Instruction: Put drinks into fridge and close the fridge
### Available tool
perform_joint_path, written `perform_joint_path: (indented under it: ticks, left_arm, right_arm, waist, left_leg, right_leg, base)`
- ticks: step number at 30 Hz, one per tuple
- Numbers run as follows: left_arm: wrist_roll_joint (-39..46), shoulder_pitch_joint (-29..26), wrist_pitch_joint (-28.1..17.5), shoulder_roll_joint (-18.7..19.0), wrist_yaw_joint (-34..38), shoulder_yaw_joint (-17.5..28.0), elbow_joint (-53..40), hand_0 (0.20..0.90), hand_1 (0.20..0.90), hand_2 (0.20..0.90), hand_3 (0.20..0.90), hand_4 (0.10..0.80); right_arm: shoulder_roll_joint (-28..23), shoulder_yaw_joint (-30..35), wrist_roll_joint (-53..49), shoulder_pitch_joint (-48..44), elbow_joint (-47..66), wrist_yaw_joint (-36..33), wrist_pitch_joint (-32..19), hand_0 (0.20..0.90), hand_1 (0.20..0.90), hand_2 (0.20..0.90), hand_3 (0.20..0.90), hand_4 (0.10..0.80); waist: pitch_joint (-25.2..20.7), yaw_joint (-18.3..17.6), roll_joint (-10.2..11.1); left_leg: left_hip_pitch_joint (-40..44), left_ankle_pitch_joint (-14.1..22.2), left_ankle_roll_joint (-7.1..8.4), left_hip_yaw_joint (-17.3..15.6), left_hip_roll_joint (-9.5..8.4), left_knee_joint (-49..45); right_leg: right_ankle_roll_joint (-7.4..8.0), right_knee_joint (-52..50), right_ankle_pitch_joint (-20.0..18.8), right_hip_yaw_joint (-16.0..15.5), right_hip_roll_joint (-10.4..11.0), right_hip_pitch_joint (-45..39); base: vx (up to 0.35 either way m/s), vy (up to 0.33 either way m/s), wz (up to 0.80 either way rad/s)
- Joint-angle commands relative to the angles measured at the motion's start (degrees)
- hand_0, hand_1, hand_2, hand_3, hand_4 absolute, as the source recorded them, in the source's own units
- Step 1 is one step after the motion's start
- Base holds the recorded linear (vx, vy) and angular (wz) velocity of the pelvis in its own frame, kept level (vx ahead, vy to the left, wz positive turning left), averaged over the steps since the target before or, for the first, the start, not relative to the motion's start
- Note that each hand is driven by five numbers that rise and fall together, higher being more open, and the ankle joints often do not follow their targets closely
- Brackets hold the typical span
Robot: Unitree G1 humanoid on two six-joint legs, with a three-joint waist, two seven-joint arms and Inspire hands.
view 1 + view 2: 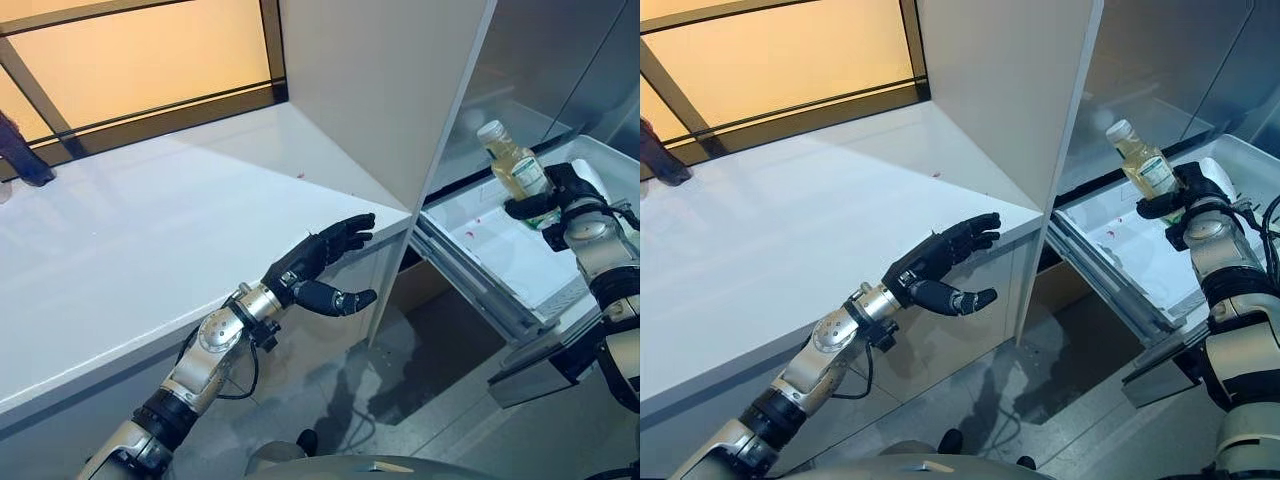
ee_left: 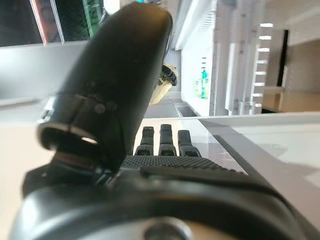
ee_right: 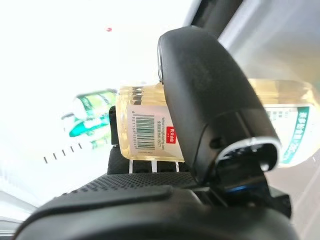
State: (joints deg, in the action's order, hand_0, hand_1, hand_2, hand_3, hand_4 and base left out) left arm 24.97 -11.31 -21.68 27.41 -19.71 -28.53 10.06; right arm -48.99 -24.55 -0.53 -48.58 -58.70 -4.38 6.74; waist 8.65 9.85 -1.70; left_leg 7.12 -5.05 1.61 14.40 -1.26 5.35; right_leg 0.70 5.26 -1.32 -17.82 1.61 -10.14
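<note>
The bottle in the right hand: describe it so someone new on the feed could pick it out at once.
Start at the tall white fridge door standing open right of the white counter. Past its edge, over the pulled-out white drawer, the right hand is curled round a bottle. It is clear plastic with pale yellow drink, a white cap and a green-and-white label; the left hand holds nothing.

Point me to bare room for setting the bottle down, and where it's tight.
The white tray under the right hand is bare, a few red specks aside, only in the part nearer the tall white panel. The bottle is gripped over it. The white counter is bare from the window frame to the left hand. Tight: the gap beside the panel's edge.
</note>
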Motion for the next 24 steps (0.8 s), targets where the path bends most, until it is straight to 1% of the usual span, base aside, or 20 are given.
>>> perform_joint_path:
  ticks: [1, 3, 4, 6, 7, 8, 10, 11, 13, 15, 18, 20, 22, 24]
  left_arm:
    - [-6.5, 5.8, -1.8, 4.5, 3.0, -6.2, 9.8, 0.900, 0.900, 0.900, 0.900, 0.800]
    - [-10.7, 5.1, -6.8, 4.9, 6.9, -7.1, 10.7, 0.900, 0.900, 0.900, 0.900, 0.800]
    - [-10.2, 4.5, -7.6, 5.3, 8.5, -7.3, 10.3, 0.900, 0.900, 0.900, 0.900, 0.800]
    - [-7.3, 3.8, -8.3, 5.1, 9.5, -6.7, 9.6, 0.900, 0.900, 0.900, 0.900, 0.800]
    - [-5.7, 3.7, -8.4, 5.1, 9.6, -6.1, 8.9, 0.900, 0.900, 0.900, 0.900, 0.800]
    - [-2.2, 3.5, -8.1, 4.6, 9.6, -4.9, 7.5, 0.900, 0.900, 0.900, 0.900, 0.800]
    - [3.1, 2.9, -6.2, 3.7, 8.5, -1.5, 3.3, 0.900, 0.900, 0.900, 0.900, 0.800]
    - [4.4, 2.5, -5.3, 3.4, 8.2, -0.1, 0.9, 0.900, 0.900, 0.900, 0.900, 0.800]
    - [6.5, 1.7, -4.1, 3.1, 8.3, 1.7, -2.6, 0.900, 0.900, 0.900, 0.900, 0.800]
    - [9.0, 0.5, -1.9, 2.4, 7.6, 4.1, -6.7, 0.900, 0.900, 0.900, 0.900, 0.800]
    - [11.7, -0.5, 0.2, 1.8, 6.2, 5.8, -10.7, 0.900, 0.900, 0.900, 0.900, 0.800]
    - [13.5, -1.1, 1.5, 1.5, 4.4, 6.4, -13.9, 0.900, 0.900, 0.900, 0.900, 0.800]
    - [16.7, -2.1, 4.8, 0.9, 1.0, 6.3, -16.8, 0.900, 0.900, 0.900, 0.900, 0.800]
    - [20.9, -3.2, 10.0, 0.1, -3.6, 5.6, -18.7, 0.900, 0.900, 0.900, 0.900, 0.800]
  right_arm:
    - [-2.7, -2.8, 3.1, -13.1, 0.9, -1.6, -3.7, 0.300, 0.300, 0.300, 0.200, 0.100]
    - [-2.2, -2.9, 5.6, -12.3, -0.7, -0.1, -2.7, 0.300, 0.300, 0.300, 0.200, 0.100]
    - [-1.8, -3.1, 5.8, -11.5, -1.4, 0.6, -1.9, 0.300, 0.300, 0.300, 0.200, 0.100]
    - [-1.2, -3.1, 7.1, -10.2, -2.7, 2.8, 0.3, 0.300, 0.300, 0.300, 0.200, 0.100]
    - [-1.2, -3.1, 7.5, -9.5, -3.3, 3.5, 0.5, 0.300, 0.300, 0.300, 0.200, 0.100]
    - [-1.2, -2.8, 8.4, -8.3, -3.7, 6.3, 2.8, 0.300, 0.300, 0.300, 0.200, 0.100]
    - [-0.9, -1.9, 9.4, -5.4, -6.6, 12.8, 7.9, 0.300, 0.300, 0.300, 0.200, 0.100]
    - [-0.9, -1.6, 9.3, -4.1, -7.7, 15.0, 9.4, 0.300, 0.300, 0.300, 0.200, 0.100]
    - [-0.6, -1.0, 10.1, -2.0, -9.0, 19.6, 11.4, 0.300, 0.300, 0.300, 0.200, 0.100]
    - [-0.2, -0.9, 11.5, -0.3, -11.0, 23.6, 13.2, 0.300, 0.300, 0.300, 0.200, 0.100]
    - [0.6, -0.9, 12.2, 1.0, -12.0, 23.8, 13.5, 0.300, 0.300, 0.300, 0.200, 0.100]
    - [1.6, -0.7, 12.7, 2.1, -11.5, 23.8, 14.5, 0.300, 0.300, 0.300, 0.200, 0.100]
    - [2.9, -0.6, 13.0, 2.9, -11.5, 23.6, 15.5, 0.300, 0.300, 0.300, 0.200, 0.100]
    - [4.2, -0.4, 13.8, 3.4, -11.6, 23.9, 16.4, 0.300, 0.300, 0.300, 0.200, 0.100]
  waist:
    - [-4.9, 1.1, 4.0]
    - [-4.2, 0.9, 3.8]
    - [-3.9, 0.7, 3.7]
    - [-3.4, 0.6, 3.6]
    - [-3.2, 0.6, 3.6]
    - [-2.9, 0.6, 3.7]
    - [-2.2, 0.9, 3.9]
    - [-1.9, 1.0, 4.0]
    - [-1.5, 1.3, 4.4]
    - [-1.4, 1.6, 4.8]
    - [-1.5, 1.9, 4.9]
    - [-1.6, 2.0, 5.0]
    - [-1.6, 2.0, 4.8]
    - [-1.6, 1.8, 4.6]
  left_leg:
    - [-1.6, 2.6, -0.44, -7.6, 0.19, -0.5]
    - [-1.8, 2.5, -0.47, -7.6, 0.33, -0.6]
    - [-2.0, 2.5, -0.53, -7.4, 0.28, -0.6]
    - [-2.2, 2.4, -0.64, -7.1, 0.22, -0.6]
    - [-2.2, 2.4, -0.67, -6.9, 0.19, -0.6]
    - [-2.3, 2.3, -0.69, -6.6, 0.13, -0.7]
    - [-2.6, 2.2, -0.70, -6.1, 0.07, -0.7]
    - [-2.5, 2.1, -0.71, -5.9, 0.08, -0.8]
    - [-2.3, 2.0, -0.68, -5.6, 0.04, -0.7]
    - [-1.8, 2.0, -0.52, -5.1, 0.01, -0.7]
    - [-1.3, 2.1, -0.40, -4.7, -0.02, -0.8]
    - [-1.1, 2.1, -0.38, -4.5, -0.09, -1.0]
    - [-1.1, 2.2, -0.43, -4.2, -0.13, -1.1]
    - [-0.8, 2.3, -0.55, -4.2, -0.10, -1.1]
  right_leg:
    - [0.26, -4.4, 3.2, 3.1, 0.0, 1.5]
    - [0.14, -4.8, 3.4, 3.5, 0.0, 1.9]
    - [0.08, -5.0, 3.4, 3.8, -0.1, 2.2]
    - [-0.11, -5.3, 3.5, 4.2, -0.3, 2.5]
    - [-0.17, -5.3, 3.5, 4.4, -0.3, 2.6]
    - [-0.28, -5.4, 3.6, 4.5, -0.4, 2.7]
    - [-0.58, -5.8, 3.7, 4.4, -0.5, 2.9]
    - [-0.69, -6.0, 3.7, 4.1, -0.5, 2.9]
    - [-0.81, -6.1, 3.7, 3.6, -0.4, 2.6]
    - [-0.90, -5.9, 3.8, 3.0, -0.4, 1.8]
    - [-1.02, -6.1, 4.0, 2.7, -0.4, 1.2]
    - [-1.08, -6.2, 4.1, 2.6, -0.4, 1.0]
    - [-1.11, -6.3, 4.1, 2.7, -0.5, 0.9]
    - [-1.09, -6.3, 4.1, 2.9, -0.5, 0.7]
  base:
    - [0.056, -0.018, 0.01]
    - [0.062, -0.021, 0.01]
    - [0.061, -0.022, 0.02]
    - [0.044, -0.018, 0.05]
    - [0.046, -0.023, 0.08]
    - [0.039, -0.026, 0.11]
    - [0.013, -0.047, 0.19]
    - [0.003, -0.069, 0.19]
    - [0.027, -0.066, 0.11]
    - [0.064, -0.061, 0.08]
    - [0.065, -0.037, 0.02]
    - [0.054, -0.026, 0.05]
    - [0.016, -0.009, 0.02]
    - [0.000, 0.000, 0.00]
